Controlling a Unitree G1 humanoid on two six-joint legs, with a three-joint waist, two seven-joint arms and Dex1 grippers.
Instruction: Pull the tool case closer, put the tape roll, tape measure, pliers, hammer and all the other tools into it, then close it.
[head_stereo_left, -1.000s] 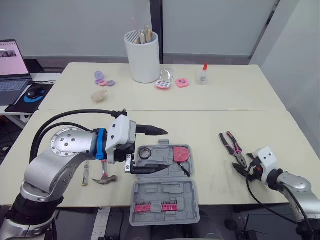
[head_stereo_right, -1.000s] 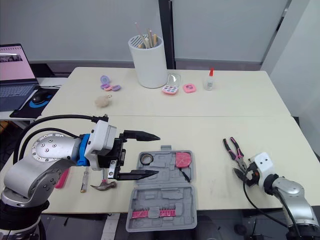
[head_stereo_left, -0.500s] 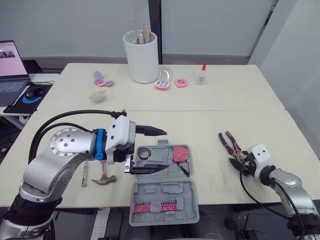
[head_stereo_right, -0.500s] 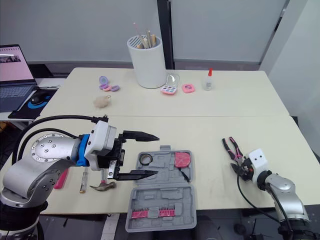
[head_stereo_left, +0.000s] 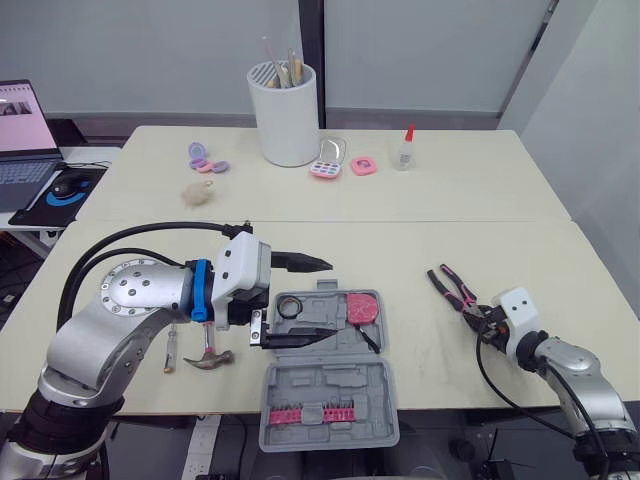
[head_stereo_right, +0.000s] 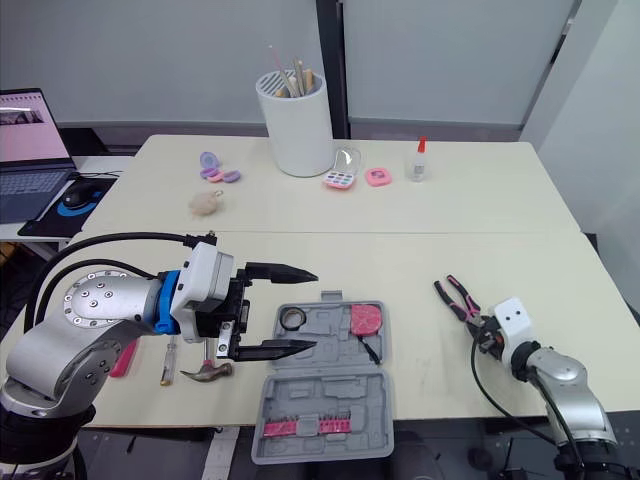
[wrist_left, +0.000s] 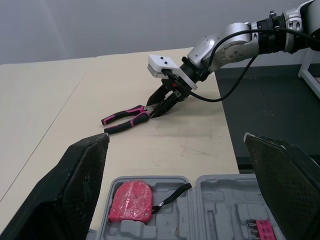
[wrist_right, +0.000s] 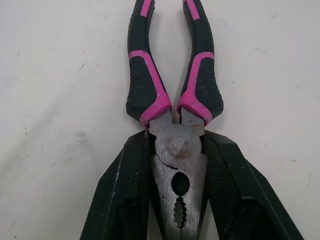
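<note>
The open grey tool case lies at the table's front edge, with a black tape roll and a pink tape measure in its upper half. My left gripper hovers open over the case's left side. To the left of the case lie a hammer and a screwdriver. On the right, the pink-and-black pliers rest on the table. My right gripper is shut on their metal head, with a black finger pressed against each side.
A white holder with sticks, a glue bottle, a paint palette and small pink and purple items stand at the back. A fluffy ball sits back left. A laptop and a mouse are on the side desk.
My right gripper has slid inward and closed around the pliers' head. The pliers have shifted slightly to the left. The left arm has stayed still.
</note>
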